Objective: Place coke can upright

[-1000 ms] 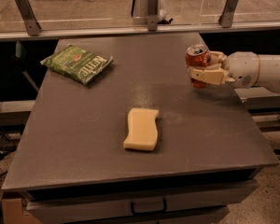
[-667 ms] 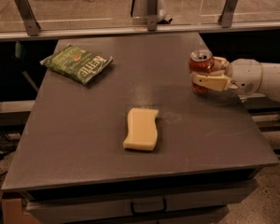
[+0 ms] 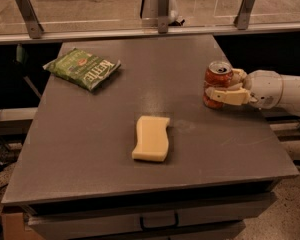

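Reaching in flat from the right side of the worktop: a white arm, forearm level and low over the surface, wrist pointing in toward the middle. Jaws opening around the can, with one cream finger laid across the front of its lower half and the other tucked behind, up near the rim. Being released, the fingers moving apart.

Right between the jaws, then, that can: upright, silver top with its pull tab facing up, base down at the worktop close to the right edge. Touching the surface or just above it, hard to call. Red body, white lettering partly hidden behind the front finger.

Out past the fingertips and nearer the front edge, well apart from the jaws: a yellow sponge, lying flat. Farther out past the fingertips and toward the back: a green crisp bag, flat too, well apart from jaws and can alike. Beyond the jaws along the far side, a rail on metal posts.
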Available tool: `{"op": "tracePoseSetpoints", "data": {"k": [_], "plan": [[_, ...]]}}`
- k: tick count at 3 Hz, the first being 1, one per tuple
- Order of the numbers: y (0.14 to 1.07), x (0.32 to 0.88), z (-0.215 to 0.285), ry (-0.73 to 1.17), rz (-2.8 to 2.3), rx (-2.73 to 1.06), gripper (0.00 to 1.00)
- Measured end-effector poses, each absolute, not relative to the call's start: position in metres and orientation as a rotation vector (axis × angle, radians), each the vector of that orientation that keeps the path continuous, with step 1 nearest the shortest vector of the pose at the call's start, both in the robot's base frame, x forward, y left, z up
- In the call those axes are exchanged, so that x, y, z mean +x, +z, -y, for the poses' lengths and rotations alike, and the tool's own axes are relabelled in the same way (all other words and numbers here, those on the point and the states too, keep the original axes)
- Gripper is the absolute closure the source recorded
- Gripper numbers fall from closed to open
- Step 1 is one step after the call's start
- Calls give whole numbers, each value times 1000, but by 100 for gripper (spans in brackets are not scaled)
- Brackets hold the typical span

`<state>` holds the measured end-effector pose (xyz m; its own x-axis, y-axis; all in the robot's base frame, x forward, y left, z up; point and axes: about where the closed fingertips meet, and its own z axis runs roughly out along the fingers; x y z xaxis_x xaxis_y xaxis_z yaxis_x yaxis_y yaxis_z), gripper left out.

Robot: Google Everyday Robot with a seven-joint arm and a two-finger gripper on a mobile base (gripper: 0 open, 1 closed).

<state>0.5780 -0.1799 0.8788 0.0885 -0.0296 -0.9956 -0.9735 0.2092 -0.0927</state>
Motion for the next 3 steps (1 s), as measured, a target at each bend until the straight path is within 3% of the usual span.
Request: {"op": "tracePoseSetpoints", "data": {"k": [1, 2, 3], "plan": [[877, 577, 184, 975, -1253, -1104, 13], [879, 577, 191, 952, -1269, -1102, 0], [906, 574, 217, 815, -1323, -1071, 0]]}}
